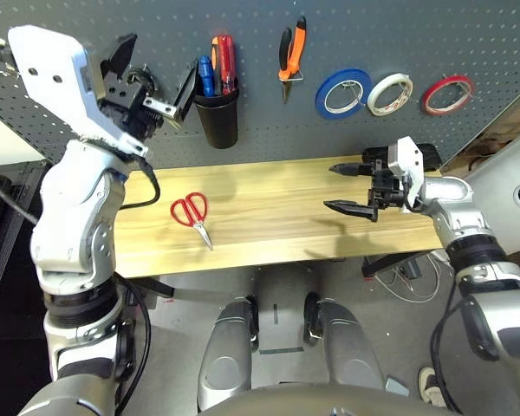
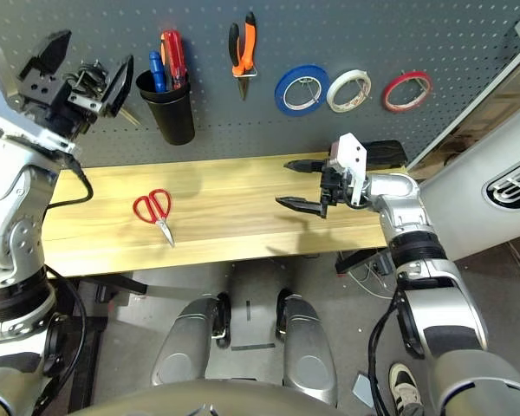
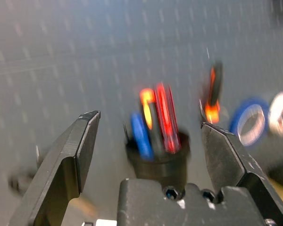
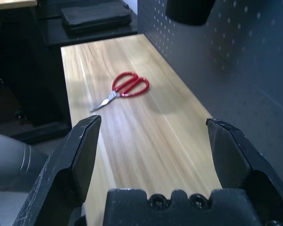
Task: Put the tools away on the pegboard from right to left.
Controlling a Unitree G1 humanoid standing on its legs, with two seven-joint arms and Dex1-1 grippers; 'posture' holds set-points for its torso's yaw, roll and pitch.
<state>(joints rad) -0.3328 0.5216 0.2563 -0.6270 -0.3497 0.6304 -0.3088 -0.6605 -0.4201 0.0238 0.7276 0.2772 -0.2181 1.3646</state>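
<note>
While the red-handled scissors point(image 1: 191, 217) are lying flat on the wooden table point(image 1: 277, 204), the left gripper point(image 1: 150, 76) is hanging above and behind them, up against the pegboard point(image 1: 347, 43), its fingers spread wide and grasping nothing. The right gripper point(image 1: 351, 186) is hovering over the table well to the right of the scissors, pointing toward them, jaws released and empty. The scissors are showing closed silver blades aimed at the table's near edge. Just right of the left gripper a black cup point(image 1: 217, 113) is holding the red-handled screwdriver point(image 1: 228, 62), and farther right the orange-and-black pliers point(image 1: 290, 54) and the red tape ring point(image 1: 447, 94) are hanging on hooks.

In the left wrist view, the cup point(image 3: 156, 157) with the screwdriver point(image 3: 167, 117) is sitting straight ahead between the parted fingers point(image 3: 68, 160), blurred, with the pliers point(image 3: 212, 94) beyond the other finger.

In the right wrist view, the scissors point(image 4: 125, 88) are lying well ahead of the open fingers point(image 4: 73, 160), handles toward the pegboard point(image 4: 236, 66), touching nothing but the table point(image 4: 146, 141).
</note>
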